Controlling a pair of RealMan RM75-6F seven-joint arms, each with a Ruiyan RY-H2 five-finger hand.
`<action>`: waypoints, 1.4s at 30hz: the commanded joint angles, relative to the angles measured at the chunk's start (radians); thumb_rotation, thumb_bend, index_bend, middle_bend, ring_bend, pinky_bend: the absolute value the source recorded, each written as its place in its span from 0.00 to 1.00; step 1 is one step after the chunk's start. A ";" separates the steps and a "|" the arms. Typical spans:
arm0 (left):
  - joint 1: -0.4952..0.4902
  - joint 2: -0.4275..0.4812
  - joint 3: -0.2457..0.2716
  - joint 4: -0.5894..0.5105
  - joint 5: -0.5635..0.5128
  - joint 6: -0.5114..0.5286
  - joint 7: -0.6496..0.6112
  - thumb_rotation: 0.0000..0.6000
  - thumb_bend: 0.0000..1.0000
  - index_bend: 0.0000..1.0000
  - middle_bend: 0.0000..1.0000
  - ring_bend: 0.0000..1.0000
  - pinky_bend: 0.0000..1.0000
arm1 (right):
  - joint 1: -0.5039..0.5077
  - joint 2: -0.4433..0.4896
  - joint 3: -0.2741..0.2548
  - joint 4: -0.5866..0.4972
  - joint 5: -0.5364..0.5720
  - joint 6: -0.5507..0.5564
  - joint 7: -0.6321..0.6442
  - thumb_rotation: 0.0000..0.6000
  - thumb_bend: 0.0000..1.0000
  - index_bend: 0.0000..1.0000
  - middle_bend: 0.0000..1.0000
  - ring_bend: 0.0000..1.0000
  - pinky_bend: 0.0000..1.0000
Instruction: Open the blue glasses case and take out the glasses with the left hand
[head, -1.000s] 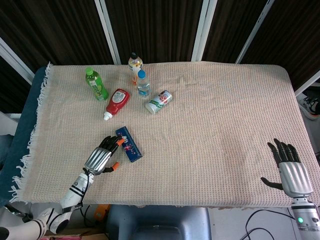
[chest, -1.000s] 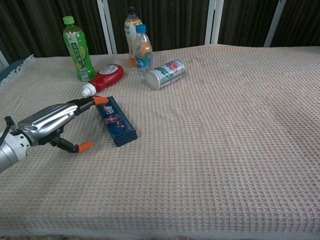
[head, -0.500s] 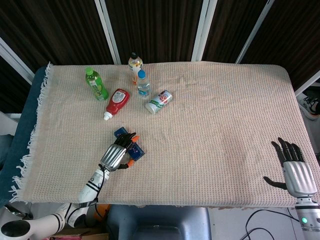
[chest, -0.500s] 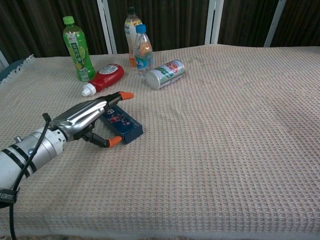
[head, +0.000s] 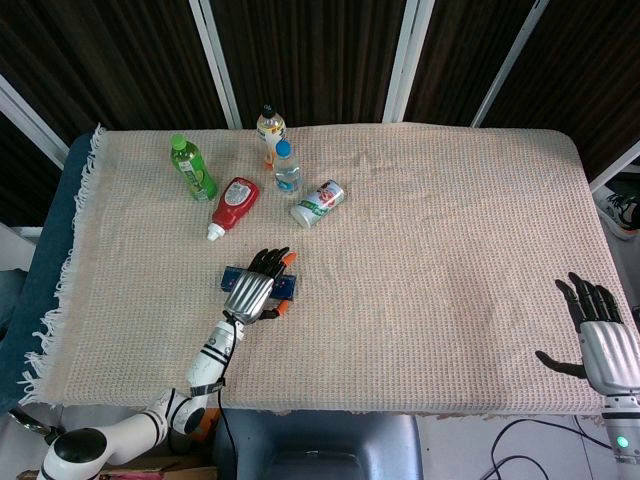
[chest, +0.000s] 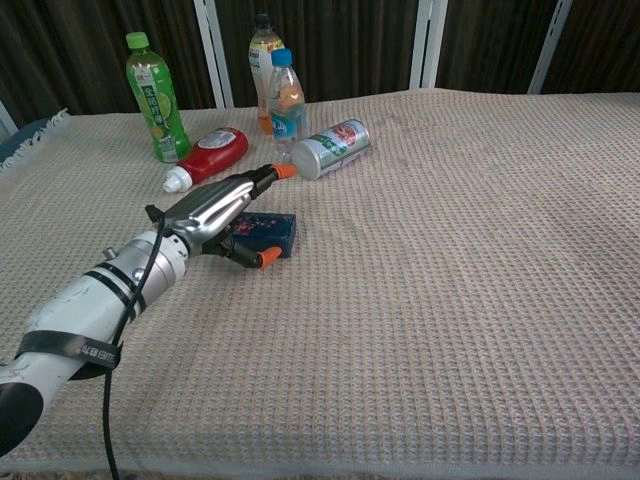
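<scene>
The blue glasses case lies closed on the woven cloth, turned roughly crosswise, mostly covered by my left hand. That hand lies flat over the case with fingers stretched out and the thumb below its near edge; I cannot see a firm grip. No glasses are visible. My right hand hovers at the table's near right corner, fingers spread, holding nothing; the chest view does not show it.
Behind the case stand a green bottle, an orange-drink bottle and a small water bottle. A red ketchup bottle and a can lie on their sides. The cloth-covered table spreads to the right.
My left hand has moved right and forward over the case, and the case has swung from diagonal to nearly crosswise. My right hand has drifted slightly right and away from the near edge.
</scene>
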 joint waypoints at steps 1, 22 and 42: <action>-0.021 -0.021 -0.020 0.038 -0.029 -0.013 0.009 1.00 0.31 0.00 0.00 0.00 0.00 | -0.002 0.004 0.000 0.000 -0.001 0.002 0.007 1.00 0.18 0.00 0.00 0.00 0.00; 0.041 0.062 0.010 -0.083 -0.060 0.075 0.110 1.00 0.37 0.20 0.00 0.00 0.01 | -0.008 0.013 -0.017 -0.010 -0.039 0.010 0.020 1.00 0.18 0.00 0.00 0.00 0.00; 0.027 0.065 -0.018 -0.131 -0.147 0.023 0.261 1.00 0.38 0.31 0.00 0.00 0.02 | -0.012 0.020 -0.018 -0.009 -0.046 0.017 0.040 1.00 0.18 0.00 0.00 0.00 0.00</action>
